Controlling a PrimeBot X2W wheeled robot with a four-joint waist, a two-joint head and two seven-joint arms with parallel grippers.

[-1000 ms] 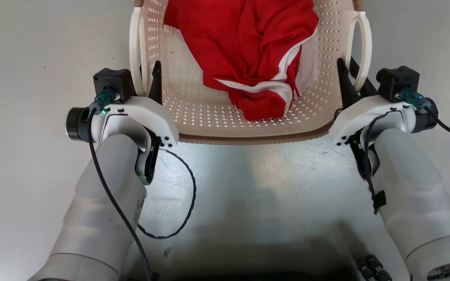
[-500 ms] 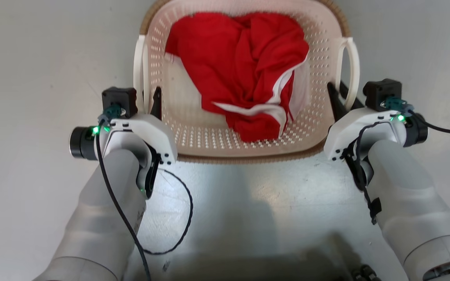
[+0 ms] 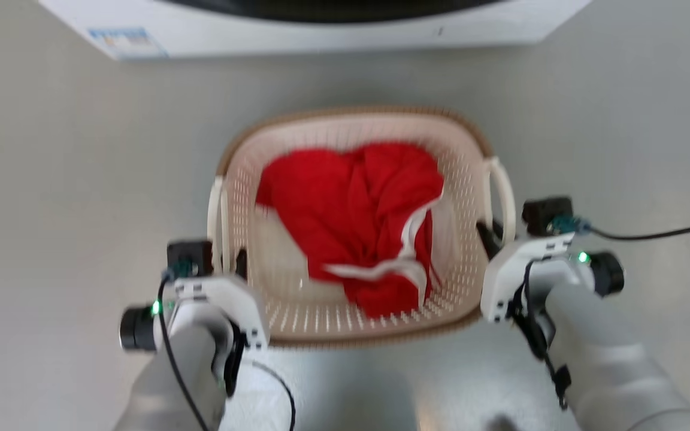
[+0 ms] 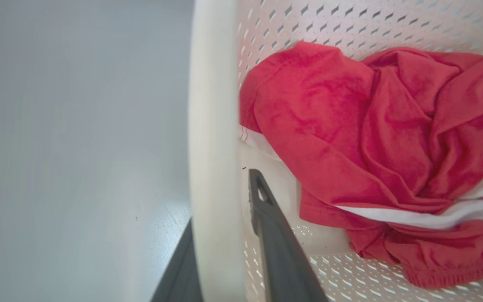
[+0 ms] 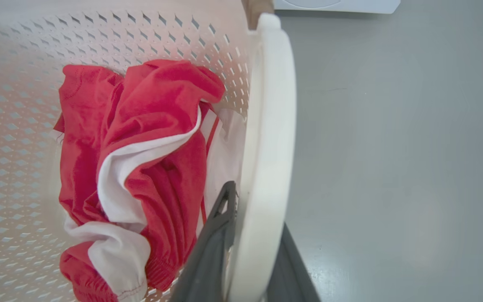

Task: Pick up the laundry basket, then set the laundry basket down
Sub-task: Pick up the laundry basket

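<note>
Two handles, two grips: left gripper (image 3: 230,260) pinches the basket's (image 3: 351,114) left handle (image 3: 216,218), right gripper (image 3: 492,236) its right, one finger inside, one outside. Basket is mid-frame, mouth up, handles toward frame left and right; long axis unclear. Red garment (image 3: 351,209) lies inside. Washer (image 3: 321,27) spans the top edge, grey floor (image 3: 81,149) between.
</note>
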